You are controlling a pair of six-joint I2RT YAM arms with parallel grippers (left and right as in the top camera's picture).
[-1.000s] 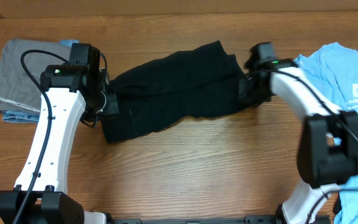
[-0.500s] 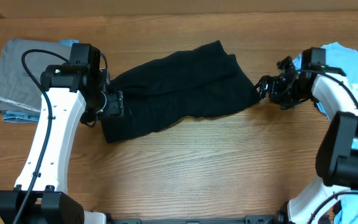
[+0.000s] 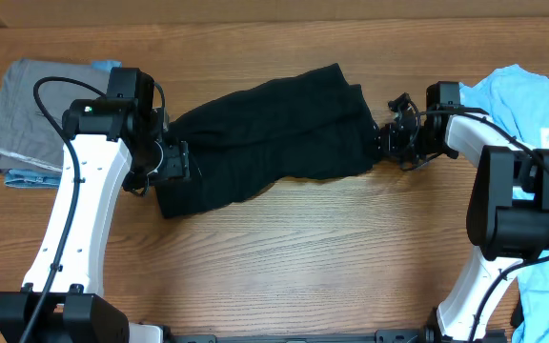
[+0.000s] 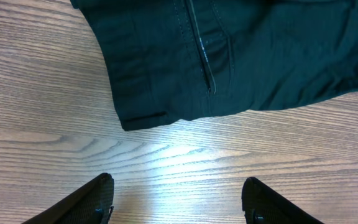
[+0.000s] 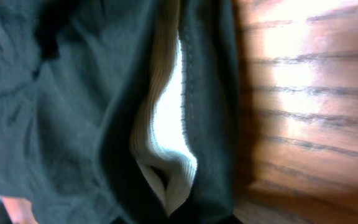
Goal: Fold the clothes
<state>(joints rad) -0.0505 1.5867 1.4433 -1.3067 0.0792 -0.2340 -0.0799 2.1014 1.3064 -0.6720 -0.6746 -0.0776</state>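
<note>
Black garment [image 3: 274, 133], one: lies crumpled and spread across the upper centre of the overhead frame on the wooden table [image 3: 303, 257].
Light blue T-shirt [image 3: 541, 114], one, white print: right edge of the frame, cut off by the border and partly covered by the right arm.
Grey folded garment [image 3: 31, 110], one: upper left, with a strip of blue cloth showing beneath it.
Left gripper [image 3: 174, 160], one: at the black garment's left end. Its wrist view shows the jaws spread apart over bare wood, with the cloth's hem just beyond them.
Right gripper [image 3: 389, 143], one: against the garment's right edge. Its wrist view is filled by dark fabric and a fold of white ribbed cloth [image 5: 166, 137]. The fingers are closing on the garment's edge.
</note>
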